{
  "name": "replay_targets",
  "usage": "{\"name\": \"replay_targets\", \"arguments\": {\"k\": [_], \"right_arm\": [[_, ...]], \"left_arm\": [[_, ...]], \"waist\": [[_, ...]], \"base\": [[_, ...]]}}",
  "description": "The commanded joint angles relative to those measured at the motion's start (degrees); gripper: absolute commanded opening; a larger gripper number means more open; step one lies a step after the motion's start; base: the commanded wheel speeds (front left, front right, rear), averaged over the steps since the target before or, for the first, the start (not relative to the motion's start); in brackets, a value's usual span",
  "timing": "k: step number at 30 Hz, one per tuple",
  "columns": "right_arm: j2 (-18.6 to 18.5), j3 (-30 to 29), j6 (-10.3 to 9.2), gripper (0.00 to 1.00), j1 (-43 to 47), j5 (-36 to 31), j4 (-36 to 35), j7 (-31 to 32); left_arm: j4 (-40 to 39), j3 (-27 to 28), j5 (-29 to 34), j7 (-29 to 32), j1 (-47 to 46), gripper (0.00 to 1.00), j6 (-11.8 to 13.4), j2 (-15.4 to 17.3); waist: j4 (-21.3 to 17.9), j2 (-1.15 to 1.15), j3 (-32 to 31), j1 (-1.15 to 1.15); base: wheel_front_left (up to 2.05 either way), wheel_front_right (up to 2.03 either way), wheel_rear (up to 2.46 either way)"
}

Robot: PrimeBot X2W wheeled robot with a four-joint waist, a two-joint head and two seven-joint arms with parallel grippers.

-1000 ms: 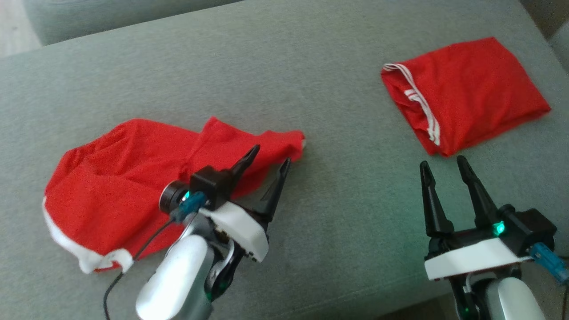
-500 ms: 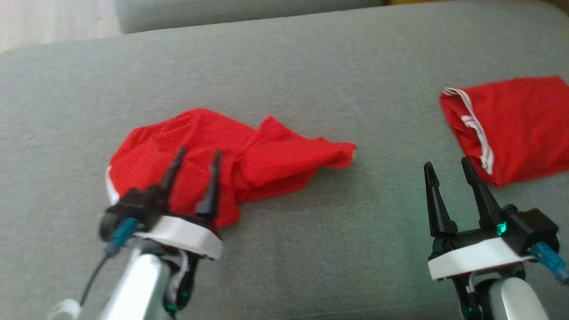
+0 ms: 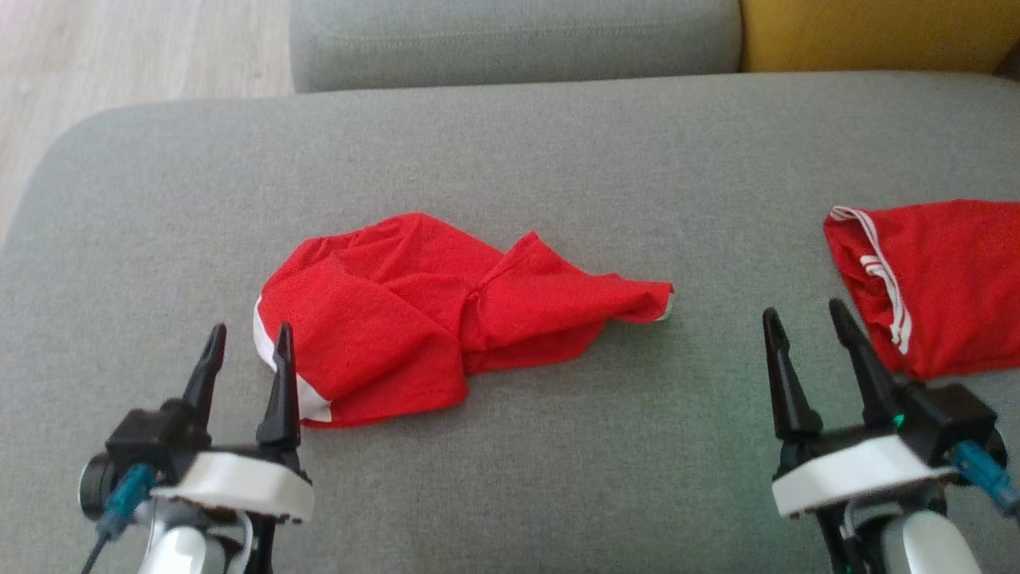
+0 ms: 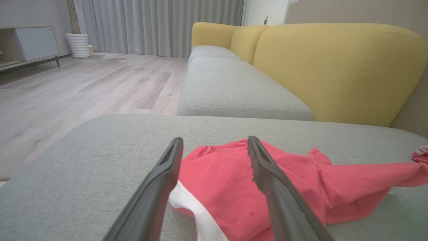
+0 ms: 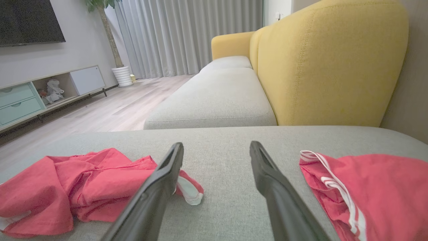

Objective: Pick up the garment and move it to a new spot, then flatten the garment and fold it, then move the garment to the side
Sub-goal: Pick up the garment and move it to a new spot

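**Item: crumpled red garment, let go on the seat, not yet flattened**

Head view. Crumpled red garment (image 3: 446, 327) with a white hem, heaped mid-left on the grey sofa seat (image 3: 510, 151). Left gripper (image 3: 250, 328): fingers apart and empty, drawn back from over the cloth to just beside its white-edged corner. Right gripper (image 3: 803, 309): fingers apart and empty, posture unchanged, next to a folded red garment (image 3: 948, 279) with white stripes. The camera itself has swung.

Left wrist view. Spread fingers frame the white hem, with nothing clamped between them.

Right wrist view. Spread fingers over bare seat, the heap to their left and the folded piece to their right.

Assessment. The move to a new spot looks finished. Flattening is due next and will need a fresh hold on the hem or corners.
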Motion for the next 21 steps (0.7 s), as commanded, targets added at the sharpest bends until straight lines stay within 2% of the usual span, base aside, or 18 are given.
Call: {"name": "replay_targets", "arguments": {"k": [1, 11, 21], "right_arm": [[-0.23, 1.33, 0.37, 1.00, 0.05, -0.36, -2.14, 0.37], [-0.23, 1.05, 0.37, 1.00, 3.63, -0.20, -3.41, 1.71], [-0.23, 0.83, 0.37, 1.00, 4.73, 0.10, -4.91, 2.39]], "left_arm": [[-2.46, 2.35, 0.57, -0.70, -1.14, 1.00, -0.23, 1.37], [-5.20, 1.44, 1.12, -0.63, 4.35, 1.00, 0.04, 1.76], [-6.63, 0.91, 1.18, 0.35, 6.21, 1.00, 0.85, 2.14]], "waist": [[-0.23, 0.00, -0.75, 0.00], [-1.19, 0.00, -4.13, 0.00], [-1.01, 0.00, -4.64, 0.00]], "base": [[0.00, 0.00, 0.00], [0.00, 0.00, 0.00], [0.00, 0.00, 0.00]]}}
